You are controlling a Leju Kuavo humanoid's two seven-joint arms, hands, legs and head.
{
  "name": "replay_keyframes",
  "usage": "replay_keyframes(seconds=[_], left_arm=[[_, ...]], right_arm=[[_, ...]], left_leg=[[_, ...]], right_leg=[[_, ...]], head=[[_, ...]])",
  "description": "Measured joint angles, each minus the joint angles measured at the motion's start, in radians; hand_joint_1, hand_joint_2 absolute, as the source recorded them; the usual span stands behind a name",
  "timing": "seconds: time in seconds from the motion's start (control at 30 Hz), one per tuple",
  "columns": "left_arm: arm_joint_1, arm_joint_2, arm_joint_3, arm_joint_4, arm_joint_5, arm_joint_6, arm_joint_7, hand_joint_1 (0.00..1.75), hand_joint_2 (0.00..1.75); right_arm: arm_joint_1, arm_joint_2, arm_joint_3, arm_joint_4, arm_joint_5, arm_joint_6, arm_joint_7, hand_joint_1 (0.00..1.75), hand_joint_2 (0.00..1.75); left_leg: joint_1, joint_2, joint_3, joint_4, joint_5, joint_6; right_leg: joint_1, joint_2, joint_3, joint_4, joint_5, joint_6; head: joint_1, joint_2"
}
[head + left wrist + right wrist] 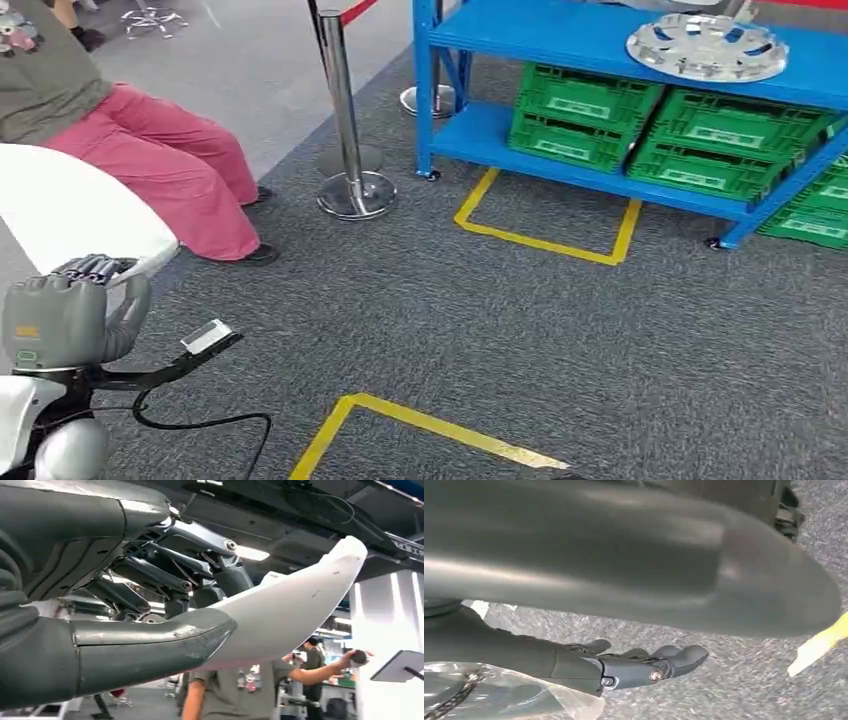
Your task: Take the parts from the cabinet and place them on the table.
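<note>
Gripping a curved white panel part (pixel 75 205) at lower left of the head view, left hand (pixel 70 310), thumb (pixel 150 645) beneath and darker fingers (pixel 150 575) above the part's edge; right hand (pixel 634 667) hanging over grey carpet (pixel 450 300), fingers extended and holding nothing. Farther out, yellow floor tape (pixel 545 240), a chrome stanchion (pixel 350 150), a seated person in pink trousers (pixel 170 160). Farthest, blue cabinet (pixel 600 40) carrying a silver hubcap (pixel 707 47) on its upper shelf, green crates (pixel 585 115) below.
</note>
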State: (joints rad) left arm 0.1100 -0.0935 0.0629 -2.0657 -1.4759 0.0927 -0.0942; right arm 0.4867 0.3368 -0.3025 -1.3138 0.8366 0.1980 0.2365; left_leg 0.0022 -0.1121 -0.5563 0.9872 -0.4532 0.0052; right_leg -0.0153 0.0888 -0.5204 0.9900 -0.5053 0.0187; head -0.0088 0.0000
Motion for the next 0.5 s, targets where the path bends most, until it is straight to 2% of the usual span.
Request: replay_keyframes(seconds=[0.07, 0.1, 0.13, 0.17, 0.2, 0.23, 0.27, 0.3, 0.33, 0.37, 0.4, 0.43, 0.47, 0.5], left_arm=[[0.003, 0.0, 0.0, 0.0, -0.001, -0.002, 0.0, 1.75, 1.75], [0.003, 0.0, 0.0, -0.002, -0.001, -0.002, 0.0, 1.75, 1.75], [0.004, 0.0, 0.0, -0.002, -0.001, -0.003, 0.0, 1.75, 1.75], [0.0, 0.0, 0.0, -0.002, -0.002, -0.003, 0.0, 1.75, 1.75], [-0.002, 0.0, -0.001, -0.002, -0.002, -0.003, 0.0, 1.75, 1.75], [-0.001, -0.001, -0.002, -0.002, -0.002, -0.004, 0.0, 1.75, 1.75], [0.001, -0.001, -0.002, -0.002, -0.002, -0.005, 0.0, 1.75, 1.75], [0.003, 0.0, -0.002, -0.002, -0.002, -0.006, 0.0, 1.75, 1.75], [0.003, 0.0, -0.002, -0.002, -0.002, -0.006, 0.0, 1.75, 1.75], [0.003, 0.0, -0.002, -0.002, -0.002, -0.006, 0.0, 1.75, 1.75], [0.003, 0.0, -0.002, -0.002, -0.002, -0.006, 0.0, 1.75, 1.75], [0.003, 0.0, -0.002, -0.004, -0.002, -0.006, 0.0, 1.75, 1.75], [0.001, 0.0, -0.002, -0.005, -0.002, -0.006, 0.0, 1.75, 1.75], [0.0, -0.001, -0.002, -0.006, -0.002, -0.006, 0.0, 1.75, 1.75]], right_arm=[[0.0, 0.0, -0.001, 0.0, 0.0, 0.001, 0.0, 0.0, 0.0], [-0.002, 0.0, 0.001, 0.0, 0.0, 0.001, 0.0, 0.0, 0.0], [-0.004, 0.0, 0.002, 0.0, 0.0, 0.001, 0.0, 0.0, 0.0], [-0.004, 0.0, 0.003, 0.0, 0.0, 0.001, -0.001, 0.0, 0.0], [-0.004, 0.0, 0.004, 0.0, 0.001, 0.002, -0.001, 0.0, 0.0], [-0.002, 0.0, 0.003, 0.0, 0.001, 0.003, -0.001, 0.0, 0.0], [-0.003, 0.0, 0.003, 0.0, 0.002, 0.002, -0.002, 0.0, 0.0], [-0.004, 0.0, 0.003, 0.001, 0.004, 0.003, -0.003, 0.0, 0.0], [-0.006, 0.0, 0.004, 0.002, 0.006, 0.003, -0.004, 0.0, 0.0], [-0.009, 0.0, 0.004, 0.002, 0.006, 0.003, -0.005, 0.0, 0.0], [-0.011, 0.0, 0.005, 0.002, 0.008, 0.003, -0.005, 0.0, 0.0], [-0.013, 0.0, 0.005, 0.003, 0.01, 0.003, -0.008, 0.0, 0.0], [-0.013, 0.0, 0.005, 0.003, 0.011, 0.003, -0.008, 0.0, 0.0], [-0.013, 0.0, 0.005, 0.003, 0.012, 0.003, -0.01, 0.0, 0.0]], left_leg=[[0.008, -0.022, -0.008, -0.003, 0.009, -0.015], [0.006, -0.03, -0.012, 0.0, 0.008, -0.02], [0.003, 0.026, -0.018, 0.017, -0.008, -0.025], [0.002, 0.065, -0.039, 0.064, -0.041, -0.029], [0.004, 0.085, -0.076, 0.141, -0.081, -0.034], [0.007, 0.095, -0.112, 0.22, -0.116, -0.037], [0.009, 0.101, -0.145, 0.289, -0.138, -0.04], [0.01, 0.103, -0.153, 0.308, -0.135, -0.041], [0.011, 0.106, -0.138, 0.282, -0.109, -0.041], [0.01, 0.11, -0.103, 0.217, -0.07, -0.039], [0.009, 0.122, -0.063, 0.143, -0.034, -0.035], [0.005, 0.164, -0.005, 0.043, 0.003, -0.027], [-0.008, 0.225, 0.014, 0.005, -0.015, -0.021], [-0.008, 0.209, 0.01, 0.002, -0.012, -0.011]], right_leg=[[0.007, -0.021, -0.003, 0.001, 0.003, -0.006], [0.0, -0.036, -0.001, -0.008, 0.008, -0.015], [-0.001, -0.051, 0.003, -0.012, 0.011, -0.02], [0.0, -0.064, 0.003, -0.013, 0.01, -0.025], [0.001, -0.081, 0.003, -0.013, 0.008, -0.029], [0.002, -0.098, 0.003, -0.013, 0.007, -0.031], [0.004, -0.115, 0.002, -0.013, 0.006, -0.032], [0.004, -0.128, 0.002, -0.012, 0.006, -0.032], [0.005, -0.143, 0.003, -0.012, 0.005, -0.032], [0.005, -0.156, 0.004, -0.012, 0.004, -0.031], [0.006, -0.166, 0.007, -0.012, 0.002, -0.029], [0.007, -0.178, 0.012, -0.012, -0.001, -0.025], [0.015, -0.187, 0.014, -0.01, -0.005, -0.019], [0.018, -0.199, 0.014, -0.009, -0.008, -0.014]], head=[[-0.001, 0.0], [0.001, 0.0], [-0.004, 0.0], [-0.013, 0.0], [-0.013, 0.0], [-0.013, 0.0], [-0.013, 0.0], [-0.014, 0.0], [-0.013, 0.0], [-0.014, 0.0], [-0.013, 0.0], [-0.014, 0.0], [-0.013, 0.0], [-0.011, 0.0]])
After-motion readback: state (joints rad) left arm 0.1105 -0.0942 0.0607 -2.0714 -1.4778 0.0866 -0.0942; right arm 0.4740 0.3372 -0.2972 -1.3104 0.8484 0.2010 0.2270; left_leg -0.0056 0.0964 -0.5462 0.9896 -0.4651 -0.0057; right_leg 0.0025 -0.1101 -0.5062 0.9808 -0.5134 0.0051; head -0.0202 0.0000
